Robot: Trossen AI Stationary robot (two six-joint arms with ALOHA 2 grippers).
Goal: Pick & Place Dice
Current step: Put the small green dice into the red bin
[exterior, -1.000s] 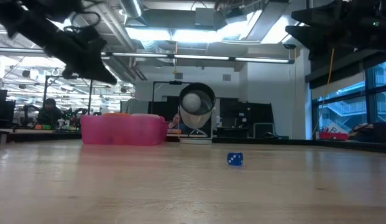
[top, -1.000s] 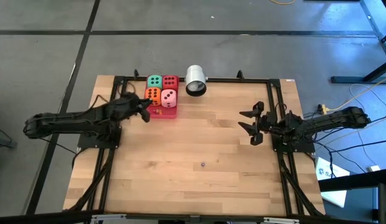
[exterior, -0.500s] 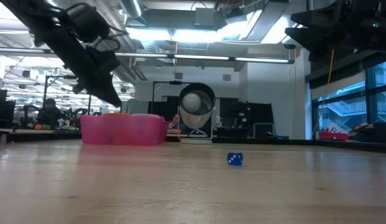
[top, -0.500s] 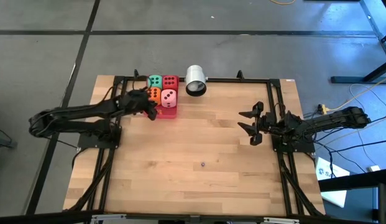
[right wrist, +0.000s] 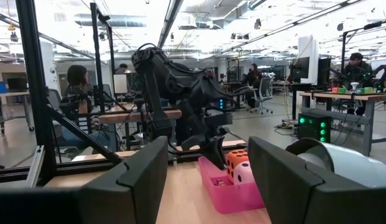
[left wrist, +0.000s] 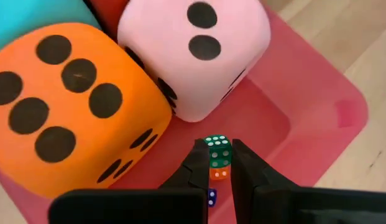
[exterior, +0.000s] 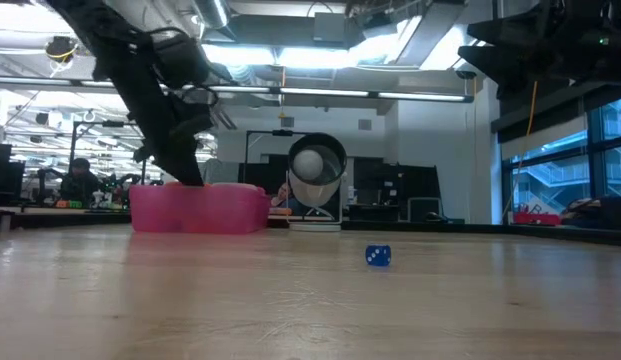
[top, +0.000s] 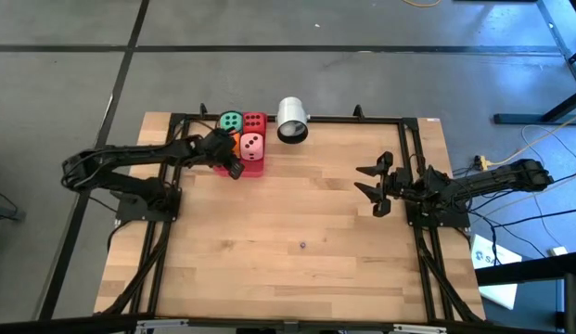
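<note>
I've got the left gripper (left wrist: 220, 163) pinched on a small green die (left wrist: 218, 151), just above the pink tray (top: 253, 170) at eleven o'clock, beside the orange die (left wrist: 68, 106) and pink die (left wrist: 193, 50), ready to release. My right gripper (top: 378, 186) waits at three o'clock, fingers wide apart.

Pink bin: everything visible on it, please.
The pink bin is a shallow translucent plastic tray at the table's far left. It holds the orange die, pink die, green die and red die. The left gripper reaches over its open corner, shut on a tiny green die; other tiny dice lie beneath.
</note>
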